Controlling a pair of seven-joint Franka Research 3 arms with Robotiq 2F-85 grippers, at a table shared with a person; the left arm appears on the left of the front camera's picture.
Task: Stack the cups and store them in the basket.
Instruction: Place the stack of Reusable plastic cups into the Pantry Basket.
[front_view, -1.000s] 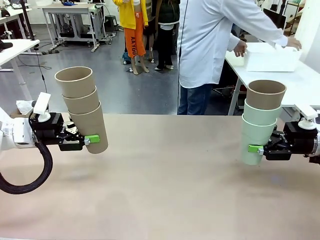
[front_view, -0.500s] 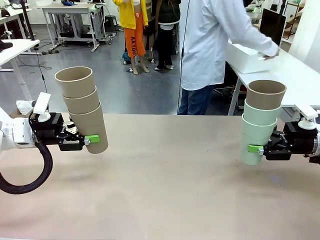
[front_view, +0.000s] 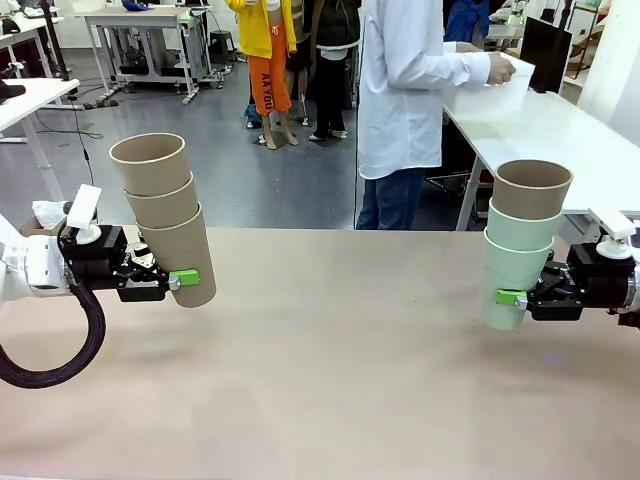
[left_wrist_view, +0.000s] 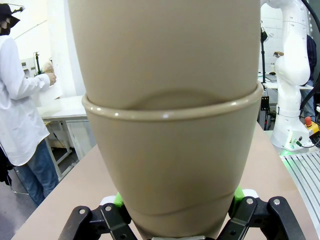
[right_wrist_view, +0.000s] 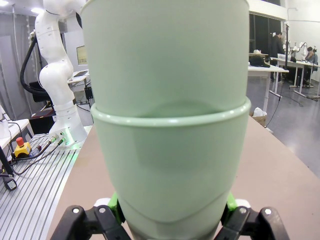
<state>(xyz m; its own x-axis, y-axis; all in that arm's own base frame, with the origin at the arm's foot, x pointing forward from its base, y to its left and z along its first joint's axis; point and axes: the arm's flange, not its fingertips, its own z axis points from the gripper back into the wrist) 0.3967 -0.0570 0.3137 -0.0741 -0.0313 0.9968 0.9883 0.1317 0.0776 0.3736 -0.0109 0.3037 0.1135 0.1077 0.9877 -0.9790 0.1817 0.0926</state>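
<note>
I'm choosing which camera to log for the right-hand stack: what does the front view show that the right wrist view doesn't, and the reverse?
Front view: the brown cup topping the mint stack, the left gripper shut on its brown stack, a person holding the white basket behind. Right wrist view: the mint cups' nested rim close up, a red button beside the table. Both: the right gripper shut on the lower mint cup.

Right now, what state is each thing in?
Brown cup stack: three nested, leaning slightly, gripped by the left tool.
Green cup stack: two green plus one brown on top, nested, gripped by the right tool.
Basket: held by the person at the side table.
</note>
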